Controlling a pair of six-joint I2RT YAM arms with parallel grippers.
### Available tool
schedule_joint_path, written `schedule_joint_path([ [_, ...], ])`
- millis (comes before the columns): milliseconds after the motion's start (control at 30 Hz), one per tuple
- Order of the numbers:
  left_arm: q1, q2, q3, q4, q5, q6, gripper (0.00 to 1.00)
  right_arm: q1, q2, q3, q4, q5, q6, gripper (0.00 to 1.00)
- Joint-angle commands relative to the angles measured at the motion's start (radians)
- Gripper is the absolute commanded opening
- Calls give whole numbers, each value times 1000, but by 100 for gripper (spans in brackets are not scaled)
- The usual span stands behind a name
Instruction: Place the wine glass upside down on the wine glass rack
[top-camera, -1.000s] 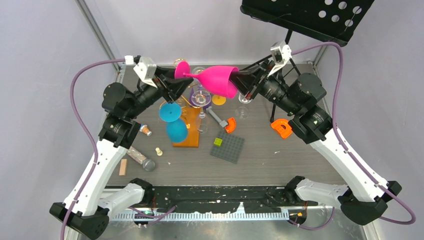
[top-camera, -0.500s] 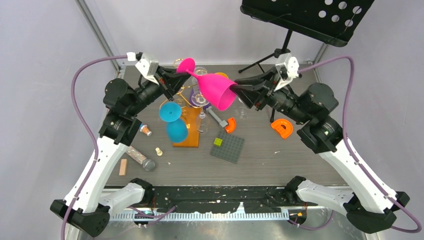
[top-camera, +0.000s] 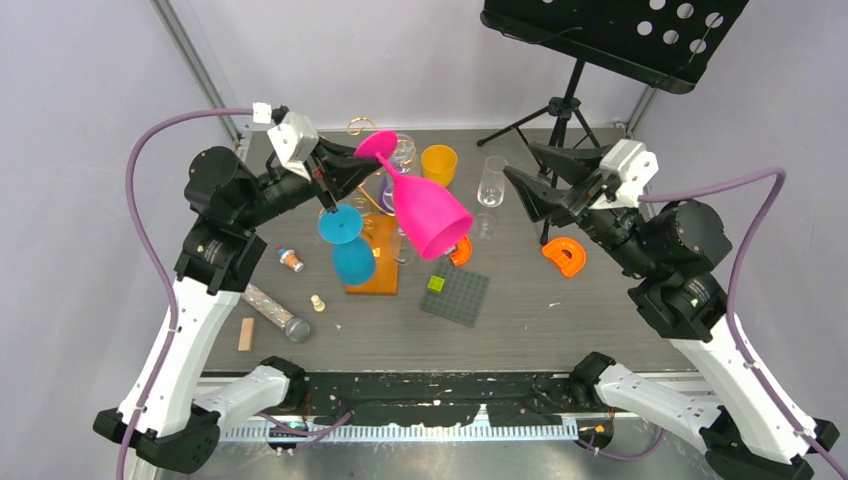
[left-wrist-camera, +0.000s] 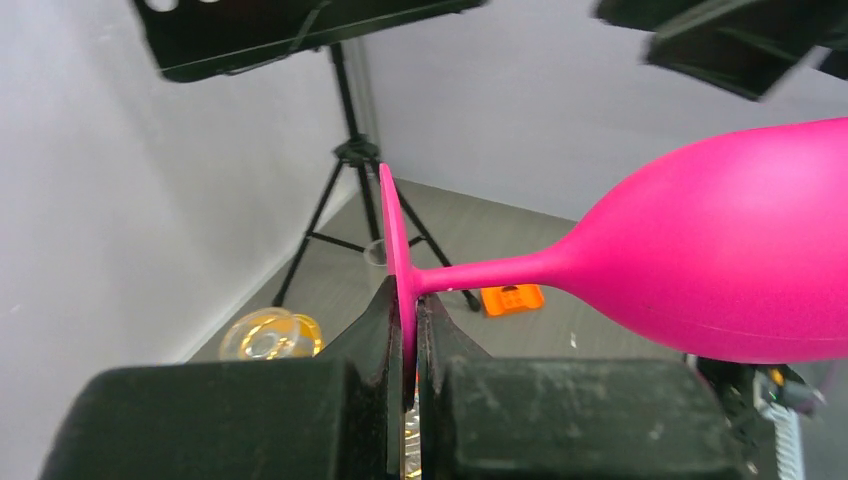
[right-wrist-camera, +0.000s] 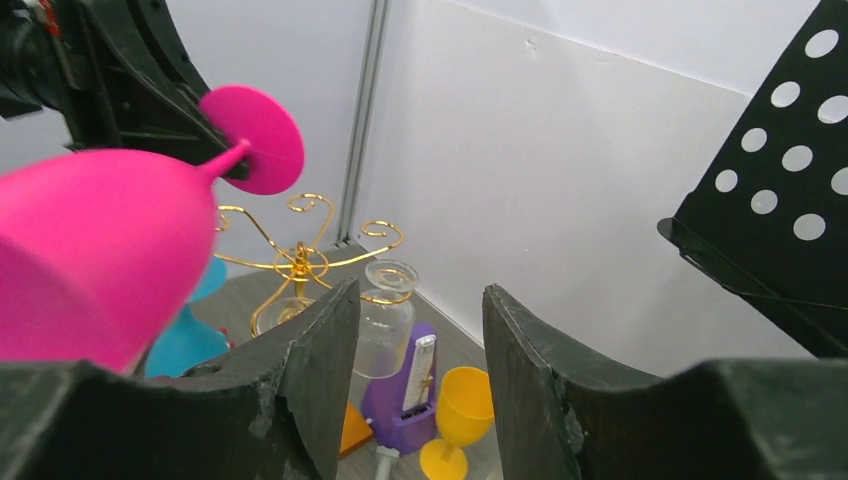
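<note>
A pink wine glass (top-camera: 428, 212) hangs tilted in the air, bowl down and to the right, foot up. My left gripper (top-camera: 362, 157) is shut on the edge of the foot; in the left wrist view the thin pink foot (left-wrist-camera: 394, 235) is pinched between the jaws of the left gripper (left-wrist-camera: 408, 300). The wine glass rack (top-camera: 375, 262), gold wire on an orange base, stands just below, with a blue glass (top-camera: 343, 240) hanging on its left side. My right gripper (top-camera: 527, 168) stands open to the right of the bowl, apart from it. The right wrist view shows the gold scroll arms (right-wrist-camera: 300, 255) past the pink bowl (right-wrist-camera: 100, 250).
A black music stand (top-camera: 610, 35) on a tripod (top-camera: 560, 115) is at the back right. A yellow goblet (top-camera: 438, 163), a clear glass (top-camera: 490, 185), a purple metronome (right-wrist-camera: 420, 385), orange pieces (top-camera: 563, 255) and a grey baseplate (top-camera: 455, 295) lie around the rack.
My right gripper opened, let go of the pink bowl and drew back right. My left gripper shut on the foot, and the glass swung bowl-down toward the rack.
</note>
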Motion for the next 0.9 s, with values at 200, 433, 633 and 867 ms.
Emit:
schedule_joint_path([
  [200,-166,29,146,-385,193,312,0,2,94,41,-30,-286,-227,56],
  [433,-235,49,180,-501,193,403,0,2,132,32,-8,-546,-247,53],
  [633,-241,49,172,-514,199,428,0,2,153,47,-16,-722,-215,50],
  [867,-254,52,175,-498,236,429,0,2,212,62,21,-795,-163,52],
])
